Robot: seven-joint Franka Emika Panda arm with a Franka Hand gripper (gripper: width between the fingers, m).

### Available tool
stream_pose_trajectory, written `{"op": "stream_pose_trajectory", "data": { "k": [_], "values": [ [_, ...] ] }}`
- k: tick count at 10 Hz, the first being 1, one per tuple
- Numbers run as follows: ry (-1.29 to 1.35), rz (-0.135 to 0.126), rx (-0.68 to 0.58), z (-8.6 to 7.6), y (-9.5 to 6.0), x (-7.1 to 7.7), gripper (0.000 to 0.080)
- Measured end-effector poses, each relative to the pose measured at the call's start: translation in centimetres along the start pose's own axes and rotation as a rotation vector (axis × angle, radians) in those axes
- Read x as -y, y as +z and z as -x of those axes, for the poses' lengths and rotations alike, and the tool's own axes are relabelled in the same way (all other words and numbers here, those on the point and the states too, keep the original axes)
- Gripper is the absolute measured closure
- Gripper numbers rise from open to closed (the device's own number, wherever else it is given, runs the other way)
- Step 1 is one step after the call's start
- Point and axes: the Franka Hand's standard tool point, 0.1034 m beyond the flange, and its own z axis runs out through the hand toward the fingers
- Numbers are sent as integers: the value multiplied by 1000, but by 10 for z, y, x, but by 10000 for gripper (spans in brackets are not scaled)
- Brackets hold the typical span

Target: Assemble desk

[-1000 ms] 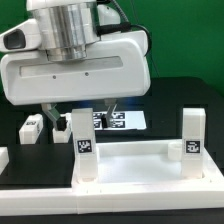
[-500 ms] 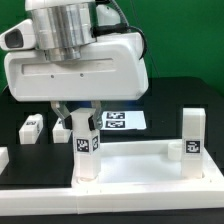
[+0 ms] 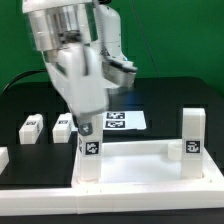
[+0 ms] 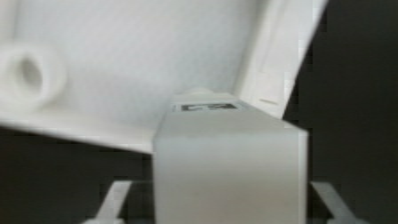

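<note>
Where visible, four legs (image 3: 31, 127) (image 3: 63, 127) (image 3: 90, 160) (image 3: 192, 135), one tabletop (image 3: 135, 150).

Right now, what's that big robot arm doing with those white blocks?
It's building a little desk. The arm's end effector is closed on a white leg that stands upright in a corner of the tray-like tabletop, on the exterior view's left. A second leg already stands at that view's right. Two spare legs lie loose beyond the tabletop.

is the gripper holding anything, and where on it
The gripper holds the white leg that stands in the corner of the tabletop at the exterior view's left, clamped near its upper end.
</note>
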Motion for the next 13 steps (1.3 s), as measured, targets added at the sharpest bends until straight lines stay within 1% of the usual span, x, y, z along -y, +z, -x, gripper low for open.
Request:
{"op": "stream_pose_trajectory", "data": {
  "k": [2, 4, 5, 6, 7, 8, 9, 10, 13],
  "values": [
    [221, -19, 26, 0, 1, 0, 509],
    [331, -18, 27, 2, 1, 1, 509],
    [330, -17, 27, 2, 1, 1, 509],
    [316, -17, 27, 3, 2, 1, 314],
    [135, -11, 22, 7, 2, 2, 204],
    [-17, -12, 24, 11, 3, 2, 204],
    [-141, -13, 25, 13, 3, 3, 161],
    [-175, -14, 24, 12, 3, 2, 153],
    [-385, -16, 22, 12, 3, 2, 151]
  ]
}}
